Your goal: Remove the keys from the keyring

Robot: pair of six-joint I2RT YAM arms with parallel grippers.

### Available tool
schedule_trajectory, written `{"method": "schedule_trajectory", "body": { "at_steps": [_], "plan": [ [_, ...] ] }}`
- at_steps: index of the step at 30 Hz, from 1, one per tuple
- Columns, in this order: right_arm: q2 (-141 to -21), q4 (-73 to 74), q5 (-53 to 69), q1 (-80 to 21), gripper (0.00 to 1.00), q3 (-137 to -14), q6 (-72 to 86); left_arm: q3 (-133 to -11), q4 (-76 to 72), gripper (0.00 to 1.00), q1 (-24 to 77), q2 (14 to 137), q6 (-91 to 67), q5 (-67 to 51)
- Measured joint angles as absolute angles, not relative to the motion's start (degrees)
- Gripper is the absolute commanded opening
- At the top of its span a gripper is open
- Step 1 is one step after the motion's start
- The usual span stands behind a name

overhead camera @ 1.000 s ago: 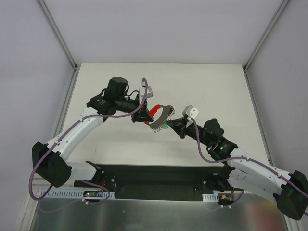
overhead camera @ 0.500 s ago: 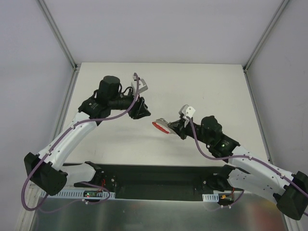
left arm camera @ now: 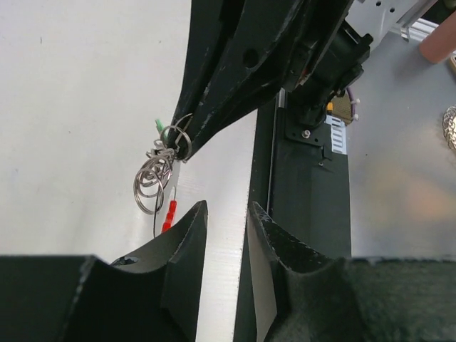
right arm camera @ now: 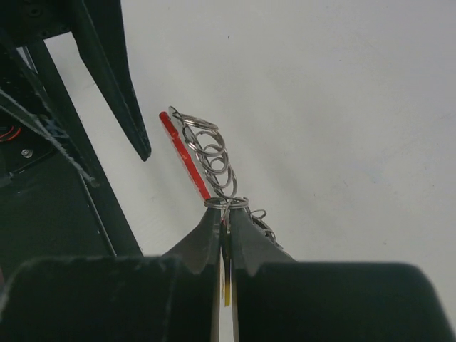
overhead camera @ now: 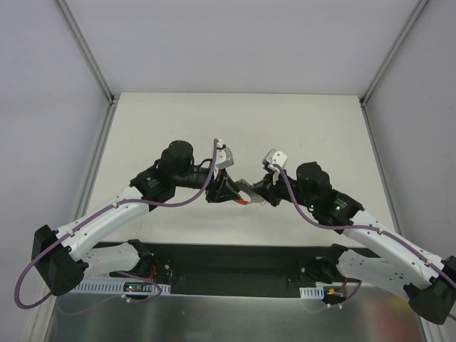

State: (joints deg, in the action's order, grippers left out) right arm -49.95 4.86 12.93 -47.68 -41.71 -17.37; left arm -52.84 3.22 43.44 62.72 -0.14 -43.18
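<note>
My right gripper [overhead camera: 251, 191] [right arm camera: 226, 214] is shut, with a yellow-headed key [right arm camera: 227, 292] pinched between its jaws and a wire keyring [right arm camera: 226, 203] lying across its tips. A chain of silvery rings [right arm camera: 208, 146] and a red-headed key [right arm camera: 184, 157] hang off it above the table. In the left wrist view the bunch [left arm camera: 155, 182] hangs from the right fingers, with the red key [left arm camera: 169, 214] low and a green bit [left arm camera: 160, 127] above. My left gripper [overhead camera: 226, 191] [left arm camera: 226, 214] is open and empty, just left of the bunch and not touching it.
The white table [overhead camera: 299, 128] has metal frame rails along its left and right edges. The black base rail [overhead camera: 235, 260] [left arm camera: 303, 185] with both arm mounts runs along the near edge, close under the grippers.
My left gripper let go of the bunch, drew back up and left, then came down to the right beside it. My right gripper kept the bunch and shifted slightly left.
</note>
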Motion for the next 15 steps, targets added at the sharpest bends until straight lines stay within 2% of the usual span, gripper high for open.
{"method": "schedule_trajectory", "body": {
  "at_steps": [9, 15],
  "plan": [
    [-49.1, 13.3, 15.7, -47.7, 0.01, -45.3, -14.7, -51.5, -9.2, 0.33, 43.4, 64.4, -1.6, -50.4],
    [-52.0, 26.0, 15.5, -47.7, 0.01, -53.5, -11.1, -51.5, -11.3, 0.32, 43.4, 69.3, -2.8, -57.0]
  ]
}}
